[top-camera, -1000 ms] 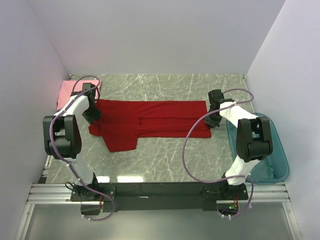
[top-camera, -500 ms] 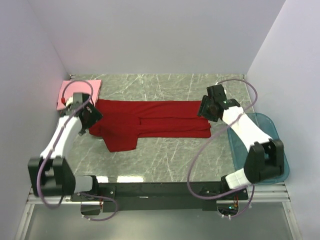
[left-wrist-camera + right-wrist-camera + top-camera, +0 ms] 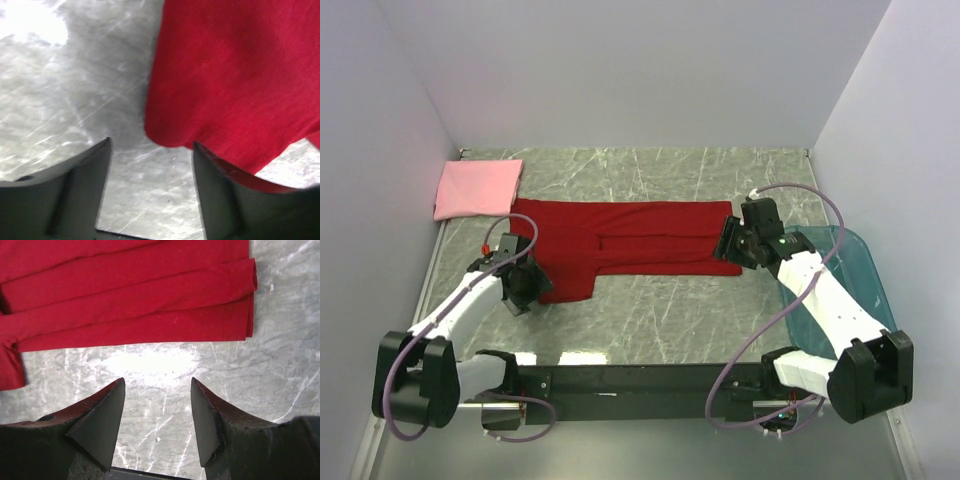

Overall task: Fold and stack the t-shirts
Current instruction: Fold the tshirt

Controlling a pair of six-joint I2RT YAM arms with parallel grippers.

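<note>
**Free room around the red t-shirt.** Near side: a wide band of bare bench runs between the two arms. Far side: a narrower bare strip reaches the back wall. Left: the pink t-shirt lies just beside the far corner, against the left wall. The left end effector sits at the near sleeve, jaws apart. Right: the right end effector, jaws apart, stands at the hem. The teal bin lies beyond it, along the right wall.
</note>
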